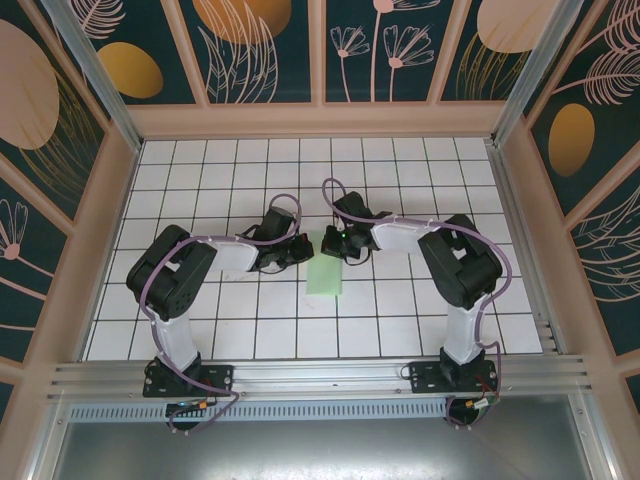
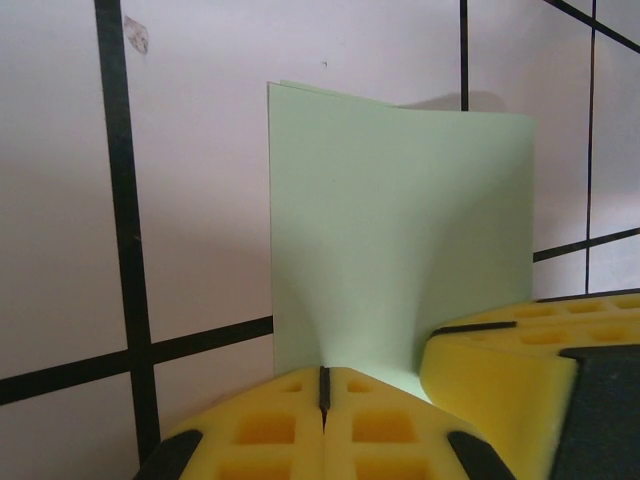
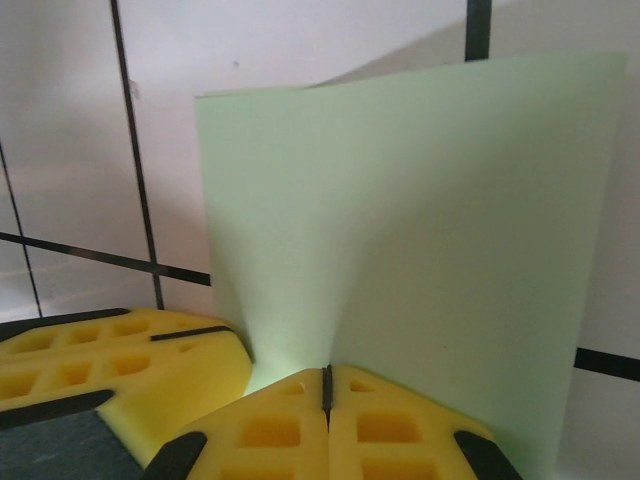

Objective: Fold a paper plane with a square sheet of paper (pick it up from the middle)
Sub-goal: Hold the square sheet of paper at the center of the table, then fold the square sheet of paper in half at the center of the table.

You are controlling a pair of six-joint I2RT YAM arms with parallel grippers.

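Left tool [image 2: 323, 392] is pinching the square sheet of paper [image 2: 400, 220] near its middle, with its yellow pads pressed together on it. Right tool [image 3: 327, 388] is gripping the sheet near its middle the same way, just beside the left tool; I can't tell if the two are touching. The sheet is extending ahead of both sets of fingertips and bowing out from the pinch points over the white grid counter [image 1: 400, 310]. Its far edge is showing two layers from the left wrist, so it's probably folded in half. From above, the sheet is sitting between the two arms.
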